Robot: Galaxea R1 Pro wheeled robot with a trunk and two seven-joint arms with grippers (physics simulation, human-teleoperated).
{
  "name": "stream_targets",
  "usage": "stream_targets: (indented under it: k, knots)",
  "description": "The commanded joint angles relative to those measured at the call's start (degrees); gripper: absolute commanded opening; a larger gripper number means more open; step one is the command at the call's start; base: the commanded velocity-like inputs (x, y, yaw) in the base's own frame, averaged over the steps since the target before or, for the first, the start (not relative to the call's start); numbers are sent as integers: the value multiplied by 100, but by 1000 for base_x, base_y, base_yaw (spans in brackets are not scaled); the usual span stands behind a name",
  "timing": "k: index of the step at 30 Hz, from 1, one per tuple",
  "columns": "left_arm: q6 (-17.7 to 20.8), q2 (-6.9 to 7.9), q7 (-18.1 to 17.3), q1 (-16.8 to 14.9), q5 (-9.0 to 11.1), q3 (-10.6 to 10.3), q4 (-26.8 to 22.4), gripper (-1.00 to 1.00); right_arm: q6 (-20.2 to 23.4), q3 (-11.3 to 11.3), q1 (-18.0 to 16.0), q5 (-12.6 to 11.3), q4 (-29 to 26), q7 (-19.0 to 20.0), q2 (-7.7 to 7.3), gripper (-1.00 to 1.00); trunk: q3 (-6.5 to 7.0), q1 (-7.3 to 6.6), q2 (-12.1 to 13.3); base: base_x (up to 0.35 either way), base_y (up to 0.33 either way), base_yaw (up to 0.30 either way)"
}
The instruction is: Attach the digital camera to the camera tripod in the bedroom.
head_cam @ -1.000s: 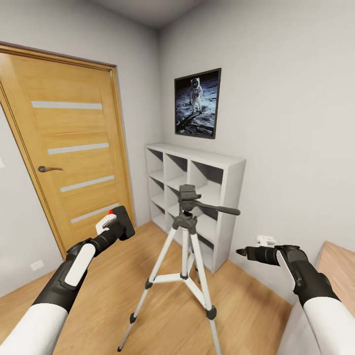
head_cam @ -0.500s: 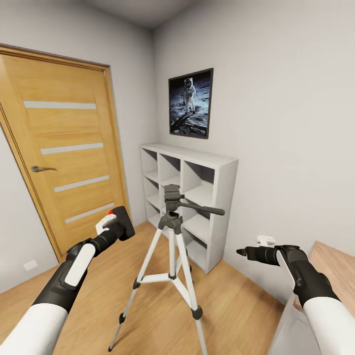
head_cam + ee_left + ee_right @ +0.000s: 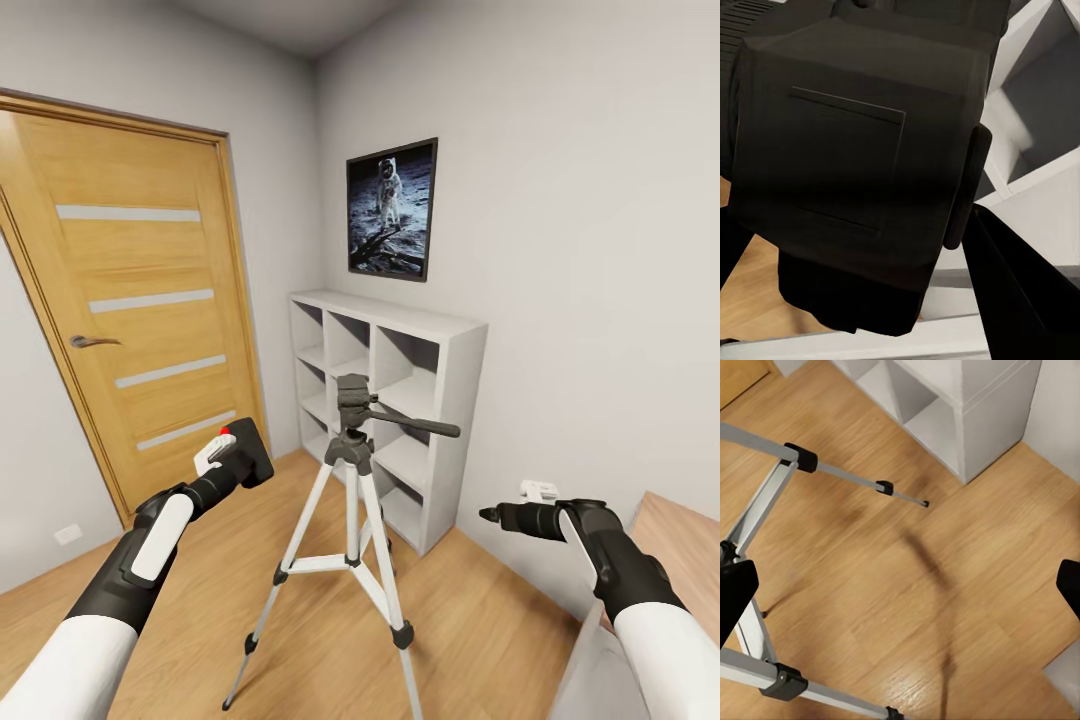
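Note:
The camera tripod (image 3: 352, 470) stands on the wood floor at mid-room, its silver legs spread and its dark head (image 3: 352, 392) carrying a long side handle (image 3: 425, 427). My left gripper (image 3: 238, 462) is shut on the digital camera (image 3: 253, 449), a black box with a red button (image 3: 225, 431), held left of the tripod head and a little below it. In the left wrist view the camera body (image 3: 855, 165) sits between the dark fingers (image 3: 1020, 300). My right gripper (image 3: 491, 515) is open and empty, right of the tripod. The right wrist view looks down on the tripod legs (image 3: 761, 502).
A wooden door (image 3: 140, 300) is shut at the left. A white cube shelf (image 3: 445, 350) stands against the far wall behind the tripod, under a framed astronaut picture (image 3: 392, 208). A wood desk corner (image 3: 685, 540) juts in at the lower right.
The whole picture slid left and then slightly back, so the camera moved, bringing the tripod nearer centre. Both arms hold the same pose and the camera stays gripped.

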Motion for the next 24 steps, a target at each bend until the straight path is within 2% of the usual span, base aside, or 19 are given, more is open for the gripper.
stream_targets:
  k: [1,8,24]
  knots:
    - [25,1,32,-1,58,-1,-9,-100,34,-10,-1,-23,-3,7,3,100,-3,2,-5,0,0,9]
    - [25,1,27,0,58,0,-9,-100,35,0,-1,-23,0,5,57,100,-3,2,-5,0,0,1]
    - [25,1,18,1,58,14,-7,-100,34,0,-1,-28,0,6,71,100,-3,2,-5,0,0,0]
